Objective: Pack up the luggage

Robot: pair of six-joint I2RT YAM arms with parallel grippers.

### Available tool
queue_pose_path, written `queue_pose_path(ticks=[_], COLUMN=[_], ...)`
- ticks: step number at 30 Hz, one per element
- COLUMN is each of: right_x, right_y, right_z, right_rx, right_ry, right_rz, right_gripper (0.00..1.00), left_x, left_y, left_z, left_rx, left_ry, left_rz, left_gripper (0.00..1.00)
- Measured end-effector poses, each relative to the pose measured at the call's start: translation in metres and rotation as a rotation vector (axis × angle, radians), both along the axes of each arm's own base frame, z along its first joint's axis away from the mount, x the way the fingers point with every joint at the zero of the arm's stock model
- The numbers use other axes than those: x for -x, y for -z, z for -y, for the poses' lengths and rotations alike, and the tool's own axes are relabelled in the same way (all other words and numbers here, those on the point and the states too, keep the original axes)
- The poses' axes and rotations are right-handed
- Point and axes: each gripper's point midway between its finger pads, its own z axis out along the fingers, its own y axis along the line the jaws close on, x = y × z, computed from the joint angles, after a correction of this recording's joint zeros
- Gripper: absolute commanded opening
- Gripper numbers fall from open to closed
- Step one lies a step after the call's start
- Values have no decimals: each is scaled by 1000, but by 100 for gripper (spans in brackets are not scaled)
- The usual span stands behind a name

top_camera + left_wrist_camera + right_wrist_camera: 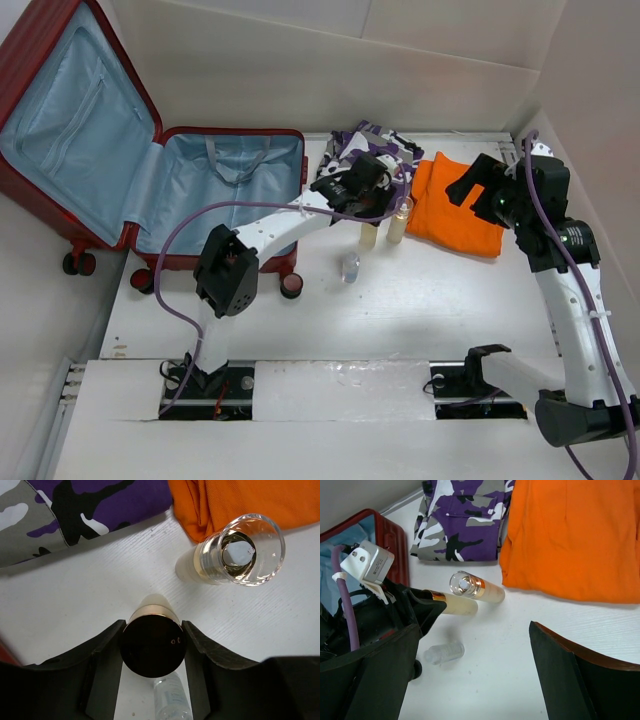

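Far left, the luggage (190, 200) lies open: the base is flat on the table (420, 310) and the lid is tipped back against the wall, blue lining up. It is a hard, ribbed shell, so I judge it stiff and bulky, the heaviest thing here. It lies on its shell, not on its small wheels (292, 286), so a push would not make it roll. The soft lining will give under whatever lands in it. The lid's red rim looks like the place to take hold when it is time to shut it.

In the middle, the left gripper (153, 625) has its 2 fingers tight against either side of the dark-capped bottle (152, 647), and that reads as a grip. The bottle looks smooth, hard and probably breakable, and a round cap can slip, so squeeze it square on.

Just beside it stands the clear-capped bottle (242, 550), equally easy to knock over. A small clear bottle (350, 268) waits nearer the arms.

Beyond them lie a camouflage garment (380, 138) and an orange garment (455, 210), both folded, soft and light.

On the right, the right gripper (486, 615) hangs over the orange garment with its jaws spread wide and nothing between them.
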Motion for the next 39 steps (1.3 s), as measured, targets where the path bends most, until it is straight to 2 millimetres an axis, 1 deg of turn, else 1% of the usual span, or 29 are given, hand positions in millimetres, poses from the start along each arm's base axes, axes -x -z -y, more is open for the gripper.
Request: queue_pose_path(ticks=[7,13,14,16,19,21,23,24,26,27,31,35,36,37,39], right_x=[0,0,0,0,1,2,3,5,8,9,14,19,20,22,24], right_y=[0,0,0,0,-1,-2,-5,-6,-10,-11,-13,-7,-4,-2,3], right_z=[0,0,-1,-1,-2,-4,-5,-6,-8,-9,-14,-24,-27,-30,-36], right_rx=[4,2,2,0,-3,-7,-12,-16,-22,-25,-31,-43,-45,-48,-52], right_ry=[-2,-5,-6,-10,-16,-22,-30,-37,-47,-53,-74,-120,-132,-147,-172], right_rz=[0,0,0,0,2,3,11,15,27,31,42,31,24,18,9], right_gripper=[96,96,96,95,95,95,95,95,95,95,95,95,95,95,95], left_x=[0,1,1,-1,-9,-16,-26,-33,-47,-56,-88,-111,-116,-116,-122], left_y=[0,-7,-12,-25,-53,-75,-93,-102,-117,-124,-148,-170,-174,-174,-173], left_z=[0,-2,-3,-2,0,2,-1,-6,-22,-34,-97,-180,-215,-222,-267], left_rx=[0,-11,-11,-4,37,83,122,135,154,157,153,163,166,166,160], left_ry=[0,-4,-6,-13,-33,-50,-80,-101,-156,-192,-374,-594,-678,-697,-801], left_rz=[0,-5,-2,10,43,69,95,108,135,151,208,254,262,262,262], left_gripper=[28,25,24,23,23,23,23,22,22,22,22,22,22,22,22])
